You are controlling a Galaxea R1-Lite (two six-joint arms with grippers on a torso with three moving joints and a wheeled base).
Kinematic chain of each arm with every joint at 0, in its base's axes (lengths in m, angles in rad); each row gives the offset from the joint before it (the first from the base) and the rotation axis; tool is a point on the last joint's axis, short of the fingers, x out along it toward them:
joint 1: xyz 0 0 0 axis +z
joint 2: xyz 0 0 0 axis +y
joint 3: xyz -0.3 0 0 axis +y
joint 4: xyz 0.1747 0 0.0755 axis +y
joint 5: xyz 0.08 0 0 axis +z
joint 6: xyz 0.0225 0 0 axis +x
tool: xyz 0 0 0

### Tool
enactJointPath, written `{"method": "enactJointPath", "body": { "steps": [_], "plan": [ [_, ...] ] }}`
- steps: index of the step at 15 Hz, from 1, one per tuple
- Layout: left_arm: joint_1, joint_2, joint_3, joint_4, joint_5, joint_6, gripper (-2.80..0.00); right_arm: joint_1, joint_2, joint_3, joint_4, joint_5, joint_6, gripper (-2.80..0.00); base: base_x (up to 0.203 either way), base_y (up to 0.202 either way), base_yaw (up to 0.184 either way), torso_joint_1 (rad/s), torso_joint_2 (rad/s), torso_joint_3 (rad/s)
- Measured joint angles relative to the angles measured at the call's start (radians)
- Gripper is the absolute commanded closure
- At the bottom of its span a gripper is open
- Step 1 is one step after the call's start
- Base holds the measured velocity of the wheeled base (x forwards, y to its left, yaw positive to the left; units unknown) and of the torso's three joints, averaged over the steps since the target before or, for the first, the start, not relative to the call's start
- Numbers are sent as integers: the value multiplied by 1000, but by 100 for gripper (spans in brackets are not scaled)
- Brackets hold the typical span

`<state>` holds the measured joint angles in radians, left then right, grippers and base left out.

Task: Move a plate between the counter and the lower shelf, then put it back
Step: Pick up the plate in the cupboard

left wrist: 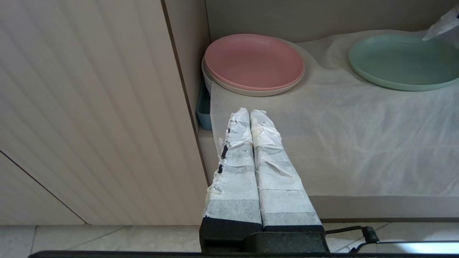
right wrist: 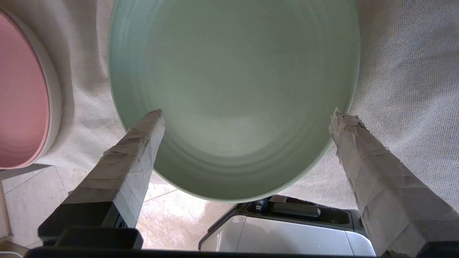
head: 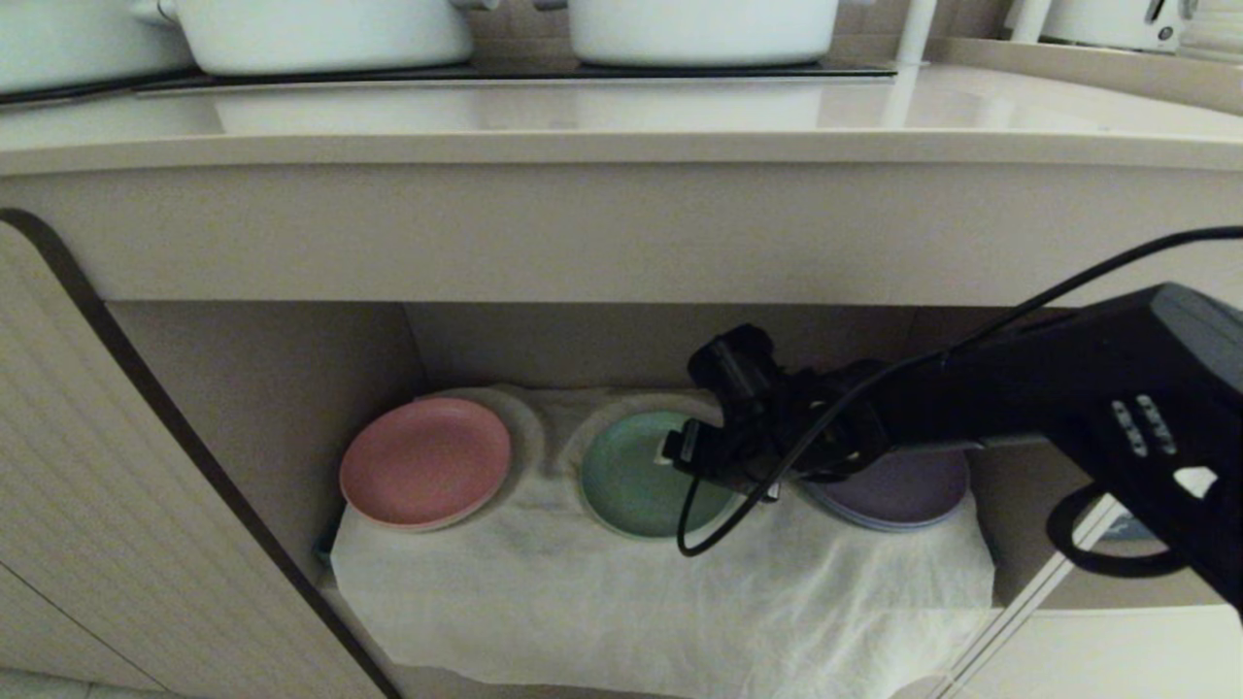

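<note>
The mint-green plate [head: 631, 476] lies in the middle of the lower shelf [head: 583, 592], on its wrinkled white cloth. My right gripper [head: 709, 451] reaches into the niche from the right and hangs over the plate's right side. In the right wrist view the plate [right wrist: 233, 89] fills the space between the taped fingers [right wrist: 143, 143]. The right gripper [right wrist: 247, 114] is open wide, with one tip over the plate's inside and the other at its rim. My left gripper [left wrist: 250, 111] is shut on nothing, low beside the cabinet door, and the plate [left wrist: 401, 61] lies far from it. The counter [head: 621, 116] runs above the niche.
A pink plate [head: 424, 461] sits left of the green one and a purple plate [head: 903, 490] right of it, under my right arm. Three white pots [head: 320, 34] stand on the counter's hob. A ribbed cabinet door [head: 117, 505] stands open at the left.
</note>
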<state>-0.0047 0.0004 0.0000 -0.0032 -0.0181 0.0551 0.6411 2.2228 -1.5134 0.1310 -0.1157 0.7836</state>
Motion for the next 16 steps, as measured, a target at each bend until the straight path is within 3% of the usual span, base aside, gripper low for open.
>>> {"method": "enactJointPath", "body": {
  "steps": [6, 16],
  "plan": [
    [0, 0, 0, 0, 0, 0, 0, 0, -6, -1, 59, -2, -8, -280, 0, 0, 0, 0, 0, 0],
    [0, 0, 0, 0, 0, 0, 0, 0, 49, -26, 41, -35, 25, -280, 0, 0, 0, 0, 0, 0]
  ]
}}
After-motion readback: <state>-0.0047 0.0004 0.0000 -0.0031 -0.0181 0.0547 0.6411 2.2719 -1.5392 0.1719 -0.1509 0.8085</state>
